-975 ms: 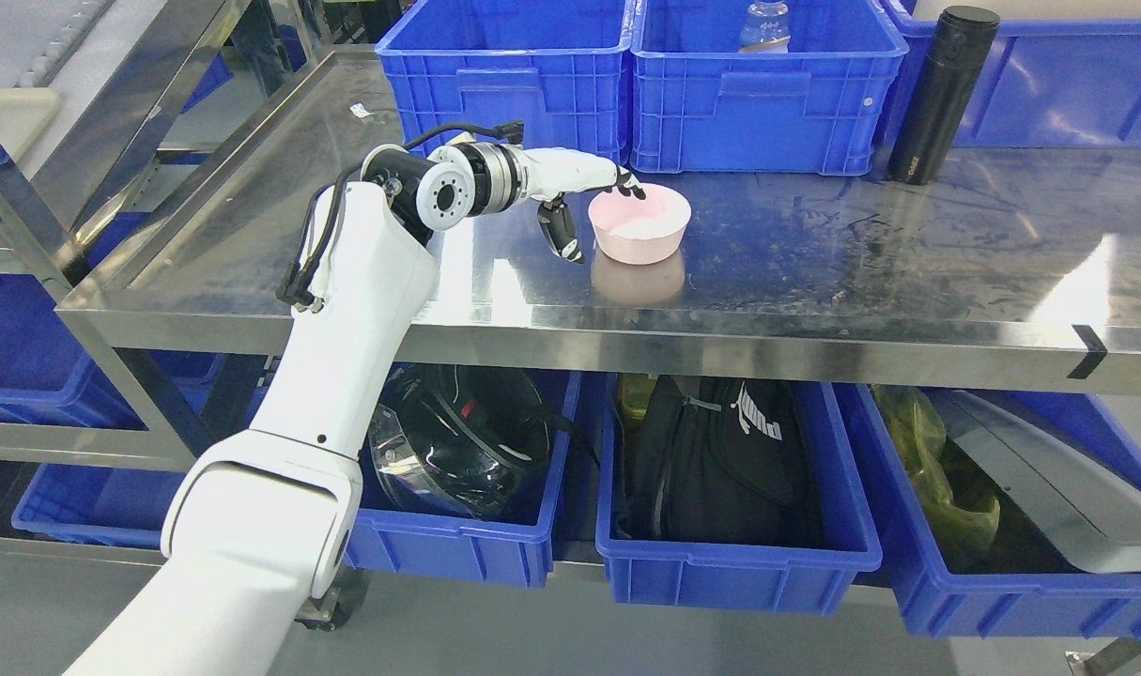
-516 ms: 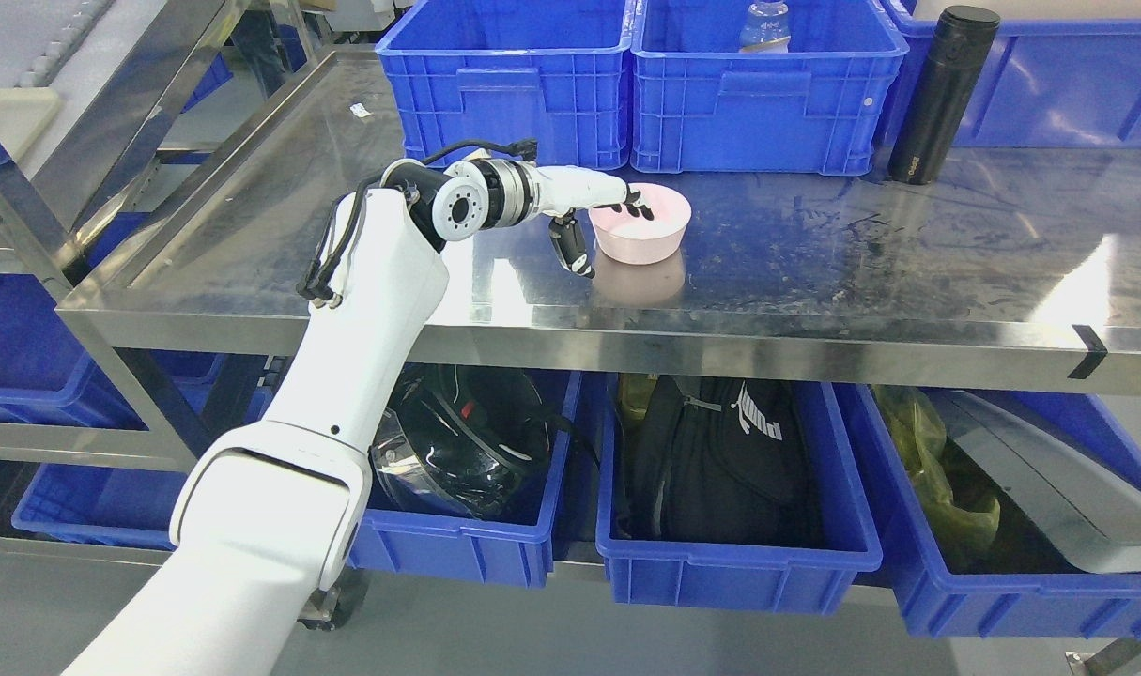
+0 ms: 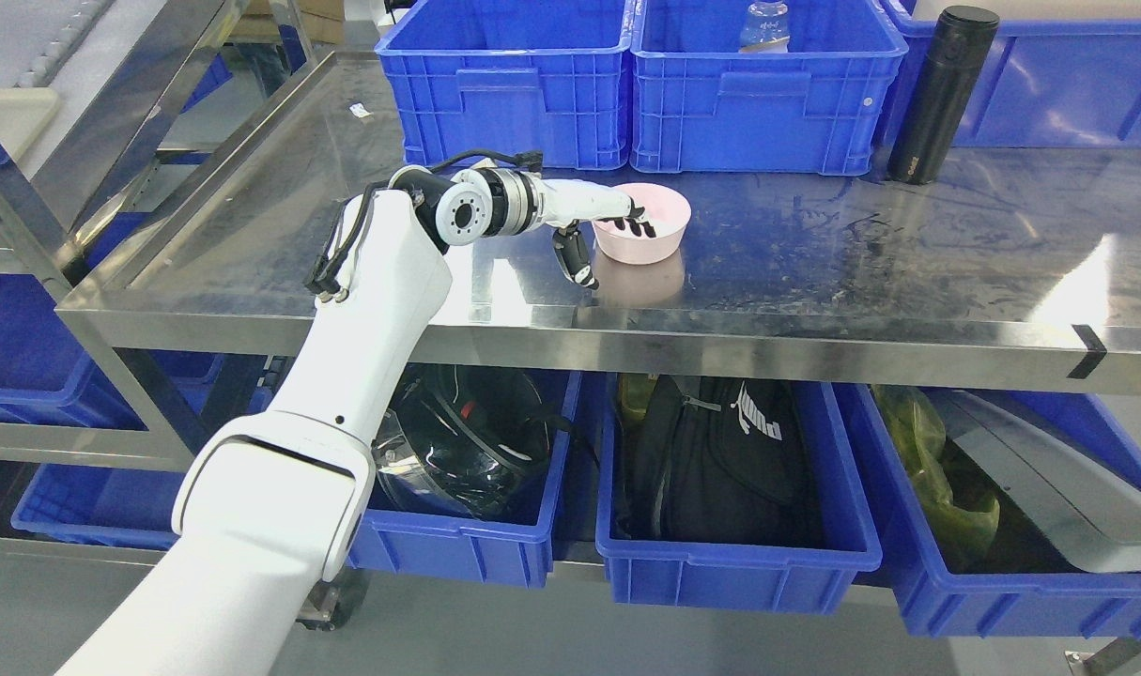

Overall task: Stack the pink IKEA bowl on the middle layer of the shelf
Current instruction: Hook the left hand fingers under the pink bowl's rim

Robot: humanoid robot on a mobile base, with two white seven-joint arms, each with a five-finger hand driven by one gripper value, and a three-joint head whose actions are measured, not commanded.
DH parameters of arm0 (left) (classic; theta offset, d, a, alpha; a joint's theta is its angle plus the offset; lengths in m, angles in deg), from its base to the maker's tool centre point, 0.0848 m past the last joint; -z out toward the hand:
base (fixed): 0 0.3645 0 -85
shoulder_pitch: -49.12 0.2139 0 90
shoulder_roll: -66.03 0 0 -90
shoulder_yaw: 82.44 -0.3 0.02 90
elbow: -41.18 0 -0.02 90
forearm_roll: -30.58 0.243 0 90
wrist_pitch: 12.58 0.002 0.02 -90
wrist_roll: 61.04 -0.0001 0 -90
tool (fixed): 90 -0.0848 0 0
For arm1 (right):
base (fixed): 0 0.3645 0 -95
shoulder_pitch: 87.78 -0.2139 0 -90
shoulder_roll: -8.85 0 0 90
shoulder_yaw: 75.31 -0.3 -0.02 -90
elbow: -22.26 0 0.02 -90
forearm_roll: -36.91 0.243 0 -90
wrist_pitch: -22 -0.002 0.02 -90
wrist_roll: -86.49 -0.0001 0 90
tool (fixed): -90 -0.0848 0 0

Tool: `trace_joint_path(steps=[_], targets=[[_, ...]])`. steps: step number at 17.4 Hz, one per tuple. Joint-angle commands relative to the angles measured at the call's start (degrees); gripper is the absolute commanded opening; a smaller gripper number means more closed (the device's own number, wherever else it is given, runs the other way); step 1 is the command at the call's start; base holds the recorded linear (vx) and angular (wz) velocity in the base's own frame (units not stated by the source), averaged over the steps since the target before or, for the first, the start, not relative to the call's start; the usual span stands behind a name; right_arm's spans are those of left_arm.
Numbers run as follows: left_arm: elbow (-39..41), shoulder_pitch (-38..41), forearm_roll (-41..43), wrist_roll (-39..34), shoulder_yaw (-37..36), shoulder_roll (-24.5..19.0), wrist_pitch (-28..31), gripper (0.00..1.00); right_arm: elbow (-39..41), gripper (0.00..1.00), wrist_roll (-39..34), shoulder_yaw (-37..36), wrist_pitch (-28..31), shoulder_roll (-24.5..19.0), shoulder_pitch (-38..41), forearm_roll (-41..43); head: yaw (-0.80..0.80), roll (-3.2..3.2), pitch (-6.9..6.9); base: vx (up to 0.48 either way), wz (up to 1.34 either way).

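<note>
The pink bowl (image 3: 662,240) stands upright on the steel shelf top (image 3: 861,263), near its middle and in front of the blue crates. My left hand (image 3: 609,246) reaches in from the left and straddles the bowl's near-left rim. Its fingers (image 3: 634,225) dip inside the bowl, and the thumb (image 3: 578,263) hangs outside the wall, a little apart from it. The hand is open and the bowl rests on the shelf. The right arm is out of view.
Two blue crates (image 3: 509,84) (image 3: 767,94) stand just behind the bowl, one holding a bottle (image 3: 764,26). A black flask (image 3: 936,94) stands at the back right. Blue bins (image 3: 734,563) with bags sit on the layer below.
My left hand has moved right and lower, so the fingers went from over the rim to down inside the bowl. The bowl has stayed in place.
</note>
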Motion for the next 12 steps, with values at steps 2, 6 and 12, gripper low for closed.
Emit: trace_joint_path(steps=[2, 6, 12], targets=[[-4.02, -0.48, -0.19, -0.07, -0.10, -0.67, -0.29, 0.59, 1.00, 1.00, 0.04, 0.00, -0.02, 1.00, 0.18, 0.00, 0.00, 0.00, 0.00, 0.000, 0.00], [-4.02, -1.09, -0.10, 0.02, 2.00, -0.67, -0.90, 0.39, 1.00, 1.00, 0.04, 0.00, -0.02, 1.00, 0.26, 0.00, 0.00, 0.00, 0.00, 0.000, 0.00], [-3.85, -1.45, -0.18, 0.11, 7.88, -0.67, -5.90, 0.07, 1.00, 1.00, 0.04, 0.00, -0.02, 1.00, 0.26, 0.00, 0.00, 0.00, 0.00, 0.000, 0.00]])
